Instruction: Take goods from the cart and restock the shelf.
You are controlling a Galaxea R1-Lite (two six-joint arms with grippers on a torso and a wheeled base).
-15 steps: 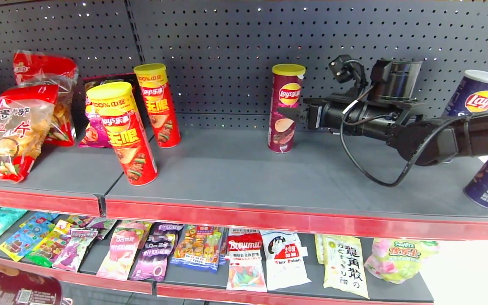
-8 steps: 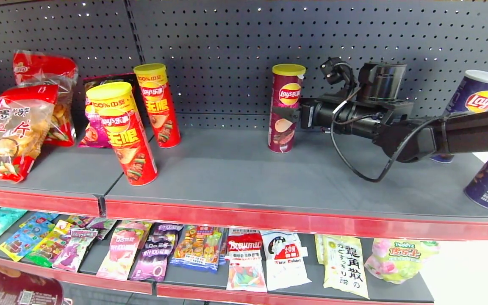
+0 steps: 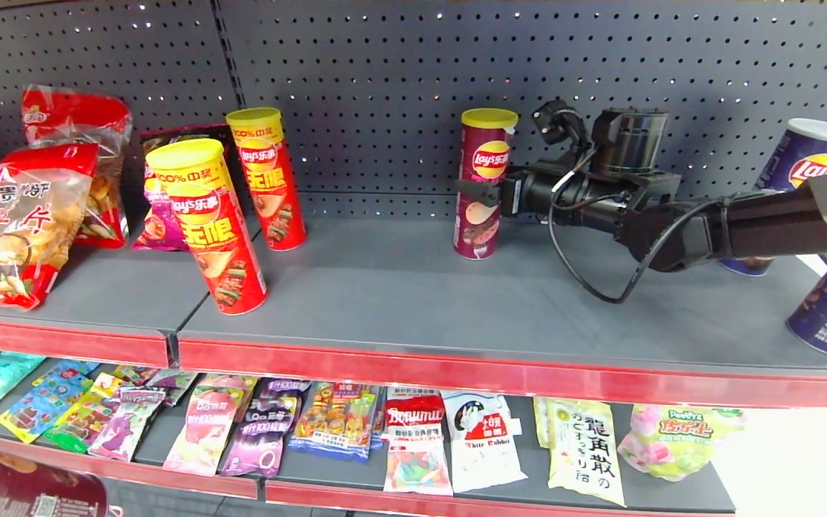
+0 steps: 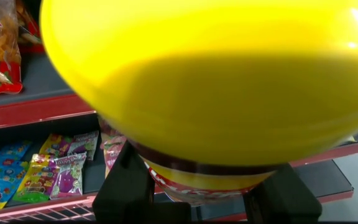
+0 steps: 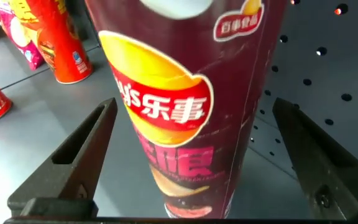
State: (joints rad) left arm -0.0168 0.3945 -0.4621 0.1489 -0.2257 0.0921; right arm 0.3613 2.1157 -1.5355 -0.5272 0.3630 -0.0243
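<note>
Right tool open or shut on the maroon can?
Open. The right tool straddles the maroon can; both fingers stand clear of it, with a gap on each side.

The head camera faces the shelf (image 3: 514, 373) from the front, looking forward and slightly down, far enough back to take in two tiers. The right wrist camera looks along its wide-spread right gripper (image 5: 194, 106), very close to the maroon can (image 5: 185, 124) — the one at 1 o'clock in the head view. The left wrist camera sits hard against a yellow-lidded can (image 4: 210, 74); past it are the candy bags (image 4: 55, 177) the head view shows at 7 o'clock.
</note>
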